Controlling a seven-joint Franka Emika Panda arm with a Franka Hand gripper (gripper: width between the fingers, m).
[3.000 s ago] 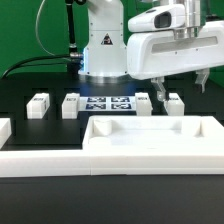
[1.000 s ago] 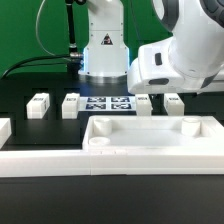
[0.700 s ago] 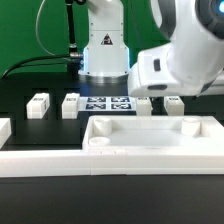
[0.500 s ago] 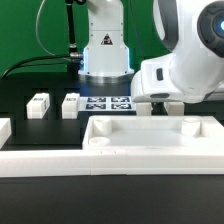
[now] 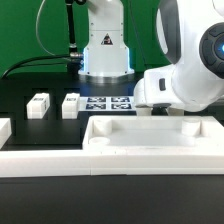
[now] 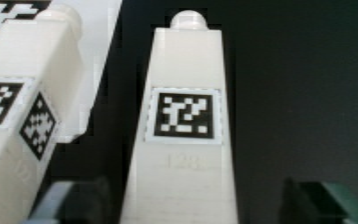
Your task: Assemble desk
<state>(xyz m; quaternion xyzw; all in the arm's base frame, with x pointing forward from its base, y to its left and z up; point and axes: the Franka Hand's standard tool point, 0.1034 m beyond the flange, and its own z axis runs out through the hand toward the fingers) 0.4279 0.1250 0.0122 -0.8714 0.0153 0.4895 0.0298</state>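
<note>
Although the gripper (image 6: 190, 198) sits low over the table (image 5: 20, 160) with 1 dark finger (image 6: 73, 198) on each flank of a lying desk leg (image 6: 185, 70), I cannot tell whether the pads press the leg or stand just clear of it. More dark gap seems to show on one flank than the other. That hints at the first risk: if 1 pad meets the leg before the other, it could shove or twist the part across the table instead of clamping it squarely. A neighbouring leg (image 6: 25, 90) lies just beside the gripper's near finger, so a finger coming down slightly off line could strike or trap it. A hold far from the leg's middle might let the peg end (image 6: 188, 17) droop on lifting. The desk top (image 5: 150, 150) lies just in front of the gripper, toward the exterior camera, so a low carry could clip its raised rim. The other 2 legs (image 5: 38, 104) lie well off toward the exterior view's left, beyond the marker board (image 5: 108, 102), and look safe.
</note>
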